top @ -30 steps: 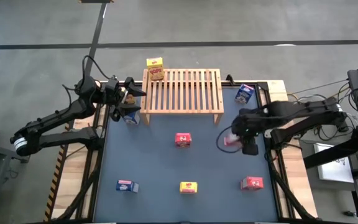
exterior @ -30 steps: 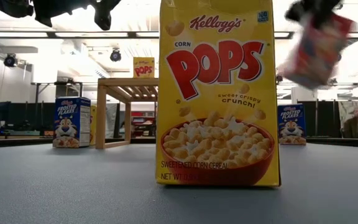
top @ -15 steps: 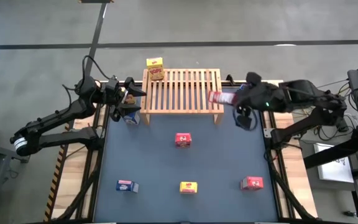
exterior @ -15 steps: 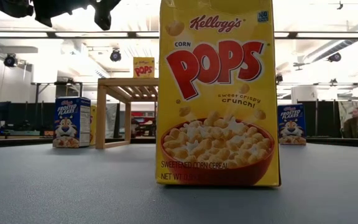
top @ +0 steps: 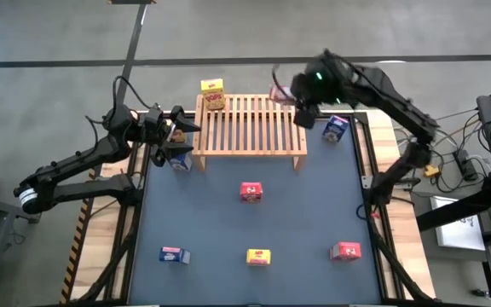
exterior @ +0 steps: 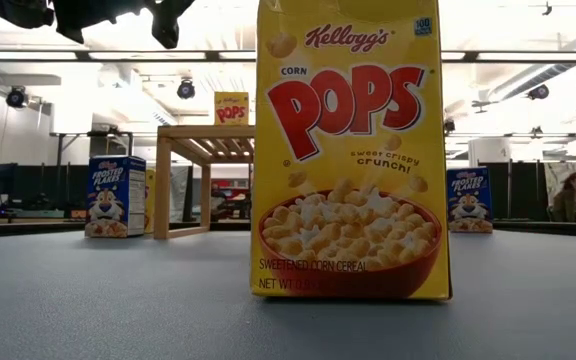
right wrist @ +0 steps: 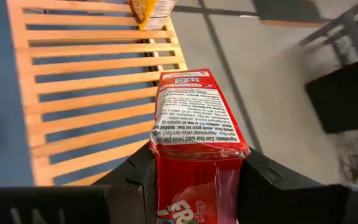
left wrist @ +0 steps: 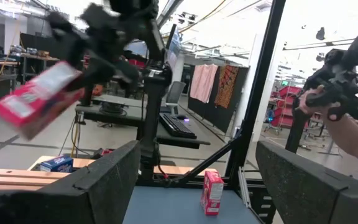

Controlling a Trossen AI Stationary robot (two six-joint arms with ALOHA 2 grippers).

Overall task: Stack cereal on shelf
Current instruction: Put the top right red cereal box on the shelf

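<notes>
The light-wood slatted shelf (top: 250,125) stands at the table's far middle, with a yellow box (top: 214,95) upright on its far left corner. My right gripper (top: 290,90) is shut on a red cereal box (top: 279,89) in the air over the shelf's far right edge. The red box also shows in the left wrist view (left wrist: 33,99). My left gripper (top: 184,128) is open and empty by the shelf's left end, above a blue box (top: 180,158) that stands on the table. My right gripper pinches the red box between its two fingers (right wrist: 135,180) on two opposite sides (right wrist: 161,163), near the end toward the wrist. The fingers come from the table's right, slanting down. The box is lifted clear above the shelf, and its printed free end (right wrist: 194,118) points away from the gripper.
A blue box (top: 335,128) stands right of the shelf. A red box (top: 251,192) is mid-table. Near the front edge are a blue box (top: 173,254), a yellow box (top: 258,256) that fills the low view (exterior: 348,150), and a red box (top: 346,251). A person (left wrist: 347,93) shows beyond the table.
My right gripper has carried the red box from low over the table's right side, up and toward the far edge, and now holds it over the shelf's far right edge. It has stayed shut on the box.
</notes>
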